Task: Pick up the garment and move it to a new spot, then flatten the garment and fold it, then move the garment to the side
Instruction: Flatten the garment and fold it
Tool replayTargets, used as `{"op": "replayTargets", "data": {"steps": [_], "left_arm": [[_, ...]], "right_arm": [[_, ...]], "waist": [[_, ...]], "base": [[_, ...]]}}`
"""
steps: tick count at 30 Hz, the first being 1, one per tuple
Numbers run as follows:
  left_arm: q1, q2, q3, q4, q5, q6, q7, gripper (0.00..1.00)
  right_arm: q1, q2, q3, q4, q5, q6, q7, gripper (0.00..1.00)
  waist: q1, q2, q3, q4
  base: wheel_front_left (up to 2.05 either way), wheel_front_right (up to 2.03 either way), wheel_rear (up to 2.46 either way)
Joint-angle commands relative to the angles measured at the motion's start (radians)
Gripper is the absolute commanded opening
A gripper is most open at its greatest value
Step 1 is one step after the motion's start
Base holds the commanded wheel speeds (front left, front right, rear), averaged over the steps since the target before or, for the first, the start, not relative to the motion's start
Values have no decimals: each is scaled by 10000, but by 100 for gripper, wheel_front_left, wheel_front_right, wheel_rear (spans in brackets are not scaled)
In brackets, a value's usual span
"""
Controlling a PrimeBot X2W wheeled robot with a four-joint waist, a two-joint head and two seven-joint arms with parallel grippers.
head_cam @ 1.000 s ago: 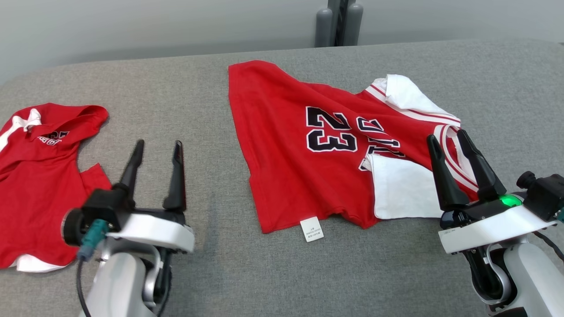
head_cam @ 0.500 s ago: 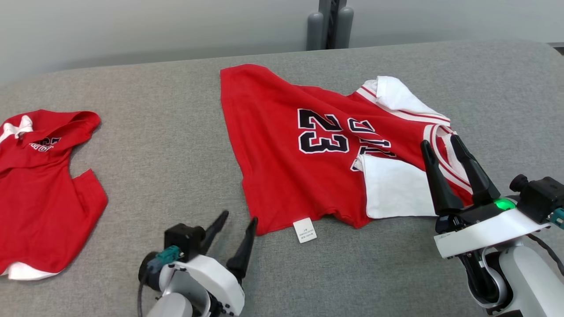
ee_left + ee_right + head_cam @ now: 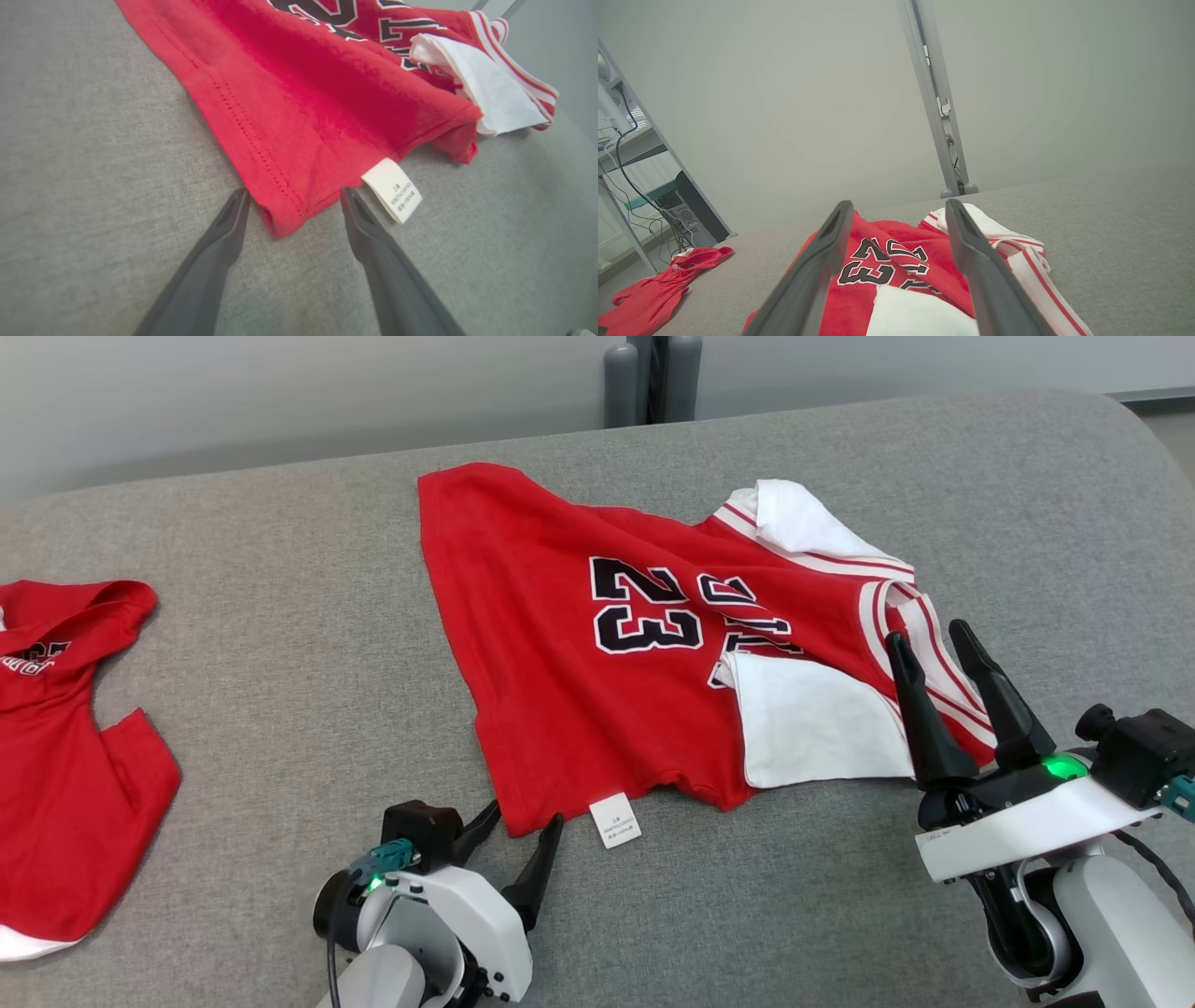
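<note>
The garment [image 3: 579, 691] is a red jersey with a black "23" and white sleeves, lying crumpled on the grey table; it also fills the top of the left wrist view [image 3: 327, 93] and sits low in the right wrist view [image 3: 887, 275]. My left gripper [image 3: 523, 821] is open at the jersey's near-left hem corner, and the corner [image 3: 285, 219] lies between its fingers. A white care label [image 3: 391, 189] pokes out beside the right finger. My right gripper [image 3: 929, 639] is open, raised over the striped sleeve [image 3: 920, 635].
A second red garment [image 3: 65, 747] lies at the table's left edge, also seen far left in the right wrist view [image 3: 658, 289]. A grey post [image 3: 653, 378] stands behind the table's far edge. Bare grey tabletop [image 3: 299, 644] separates the two garments.
The head camera has turned right, shifting everything left. My left gripper has dropped and swung right from mid-table to the jersey's near-left corner. The right gripper has stayed put.
</note>
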Motion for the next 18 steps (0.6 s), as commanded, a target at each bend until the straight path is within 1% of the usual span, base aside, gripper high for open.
{"op": "replayTargets", "data": {"steps": [1,2,3,4,9,14,18], "left_arm": [[-218,37,-83,97,-54,80,-46,100],[-270,34,-168,147,-99,56,-4,87],[-314,34,-238,185,-131,39,-8,16],[-366,36,-307,209,-137,23,-51,0],[-640,88,-234,261,-99,276,-473,0],[-740,385,-165,192,28,351,-702,0],[-625,794,-40,-55,46,416,-712,0]], "right_arm": [[-45,-13,-15,-20,4,1,-20,100],[-52,-5,-25,-19,3,1,-20,100],[-61,-2,-31,-21,2,1,-20,100],[-71,3,-44,-21,-2,1,-20,100],[2,22,-207,17,-25,1,-20,100],[160,80,-348,104,-70,1,-20,100],[235,160,-451,182,-122,1,-20,100]], "waist": [[0,0,33,-42],[0,0,46,-59],[0,0,59,-71],[0,0,71,-76],[0,0,45,31],[0,0,-127,258],[0,0,-346,531]], "base": [[0,0,0],[0,0,0],[0,0,0],[0,0,0],[0,0,0],[0,0,0],[0,0,0]]}}
